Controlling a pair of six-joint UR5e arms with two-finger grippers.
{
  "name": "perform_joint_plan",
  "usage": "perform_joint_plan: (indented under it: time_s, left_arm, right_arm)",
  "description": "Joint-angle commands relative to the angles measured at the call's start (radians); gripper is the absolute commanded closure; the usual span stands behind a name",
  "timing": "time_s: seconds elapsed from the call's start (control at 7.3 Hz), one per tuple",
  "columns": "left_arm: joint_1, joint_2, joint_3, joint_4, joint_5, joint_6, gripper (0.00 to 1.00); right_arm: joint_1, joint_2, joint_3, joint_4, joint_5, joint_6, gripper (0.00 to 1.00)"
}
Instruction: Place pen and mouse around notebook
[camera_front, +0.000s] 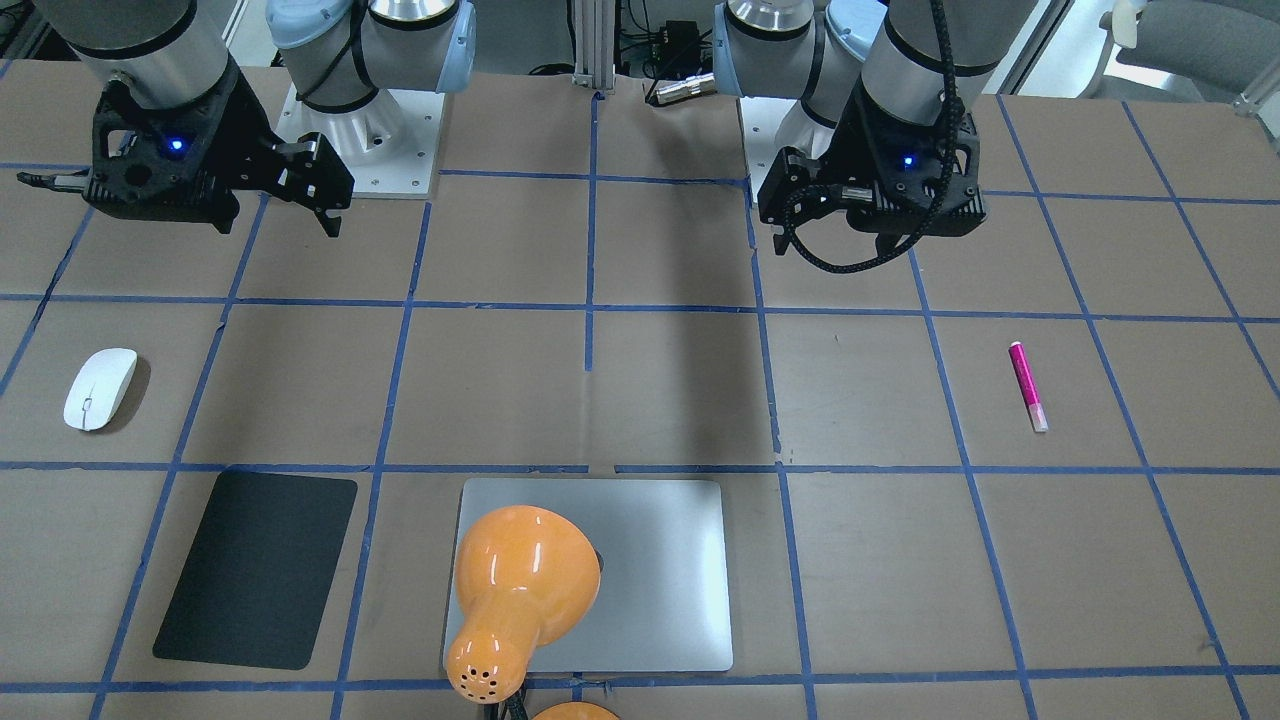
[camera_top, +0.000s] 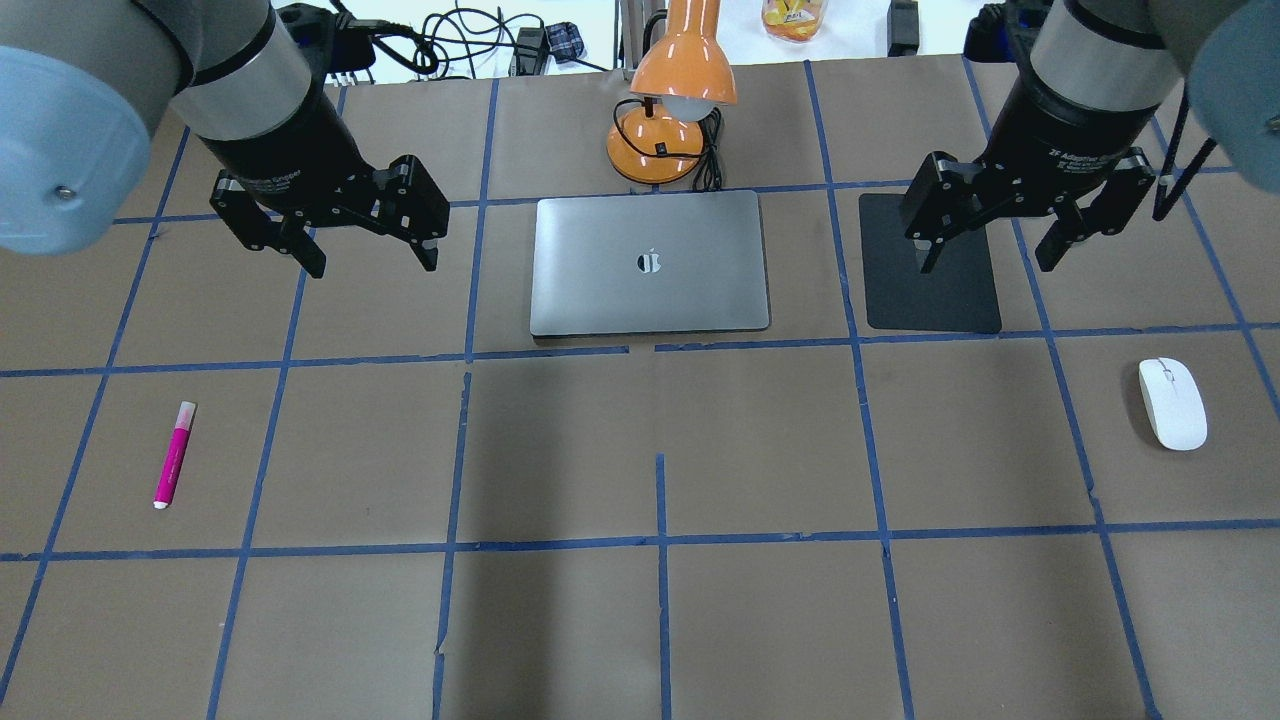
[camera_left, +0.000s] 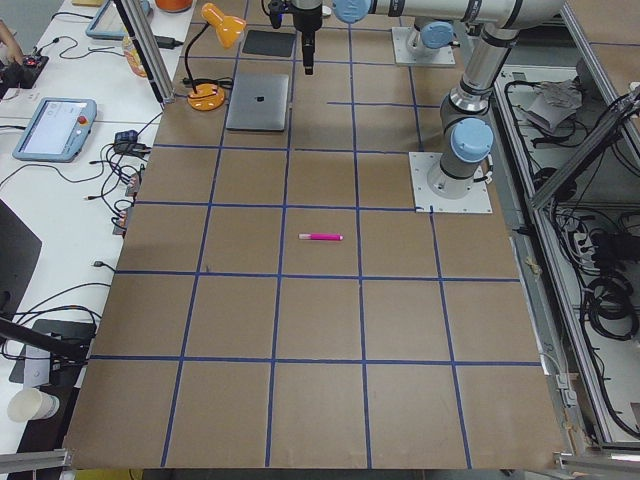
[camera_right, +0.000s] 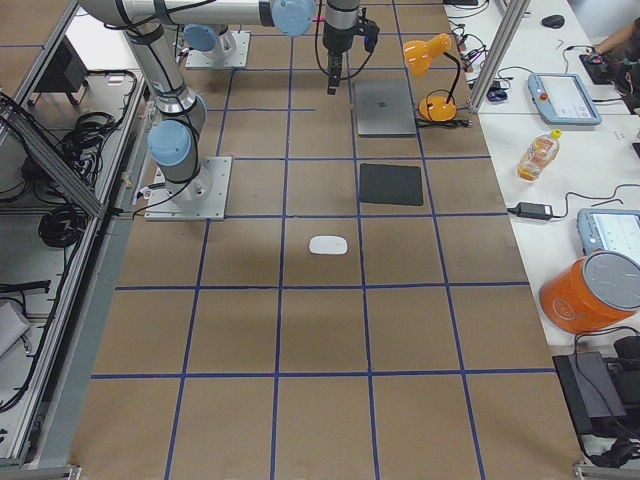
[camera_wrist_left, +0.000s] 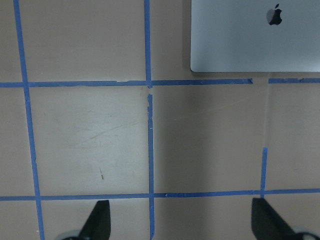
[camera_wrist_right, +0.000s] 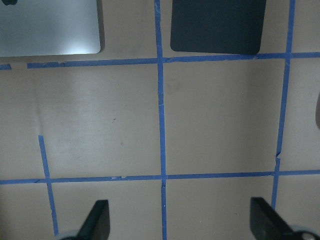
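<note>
The silver-grey notebook (camera_top: 650, 262) lies closed at the far middle of the table, and its corner shows in the left wrist view (camera_wrist_left: 250, 35). To the near left lies the magenta pen (camera_top: 174, 455), its pale tip toward the notebook's side. Over at the right rests the white mouse (camera_top: 1172, 403). My left gripper (camera_top: 372, 265) hangs open and empty above the table, left of the notebook. My right gripper (camera_top: 985, 262) also hangs open and empty, over bare table on the near side of a black mat. Neither touches anything.
A matte black mat (camera_top: 930, 265) lies just right of the notebook. An orange desk lamp (camera_top: 665, 110) stands behind the notebook, its shade leaning over the far edge. Blue tape lines grid the brown table. Cables and bottles sit beyond the far edge.
</note>
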Motion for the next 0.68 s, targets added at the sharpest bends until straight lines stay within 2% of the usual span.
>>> perform_joint_plan:
  time_s: [0.0, 0.27, 0.55]
  left_arm:
    - [0.0, 0.002, 0.0, 0.0, 0.0, 0.0, 0.0]
    - [0.008, -0.014, -0.003, 0.003, 0.0, 0.0, 0.0]
    - [0.133, -0.055, -0.049, 0.038, 0.01, 0.029, 0.0]
  right_arm:
    - [0.0, 0.0, -0.001, -0.001, 0.001, 0.0, 0.0]
    - [0.0, -0.002, -0.001, 0.006, -0.003, 0.002, 0.0]
    - [-0.002, 0.003, -0.003, -0.024, 0.0, -0.017, 0.0]
